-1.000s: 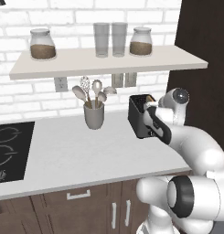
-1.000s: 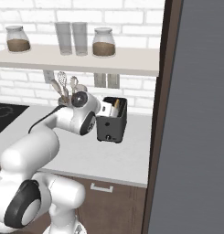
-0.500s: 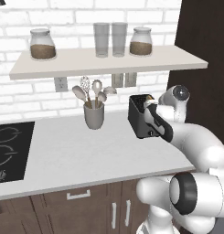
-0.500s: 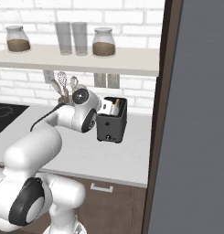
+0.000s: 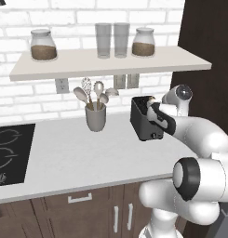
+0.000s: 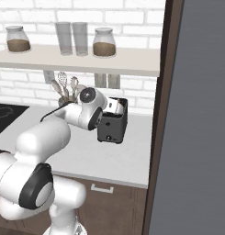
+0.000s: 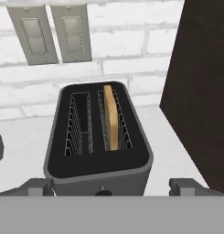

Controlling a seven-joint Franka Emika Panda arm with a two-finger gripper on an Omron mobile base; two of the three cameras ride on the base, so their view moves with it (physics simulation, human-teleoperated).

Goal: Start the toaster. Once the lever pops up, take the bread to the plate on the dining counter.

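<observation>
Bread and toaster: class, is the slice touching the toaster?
Touching. The hand view looks down into the toaster: the bread stands on edge inside the right-hand slot, between its wire guides, so the toaster is holding it up.

So the black toaster [image 5: 142,122] sits on the white counter [image 5: 78,158] near the dark tall cabinet [image 5: 206,56], with the white arm [image 5: 194,135] reaching right up against it. A grey cup of utensils [image 5: 95,116] stands just left, black hob [image 5: 10,153] further left. Shelf [image 5: 106,62] above holds two jars and two glasses.
</observation>
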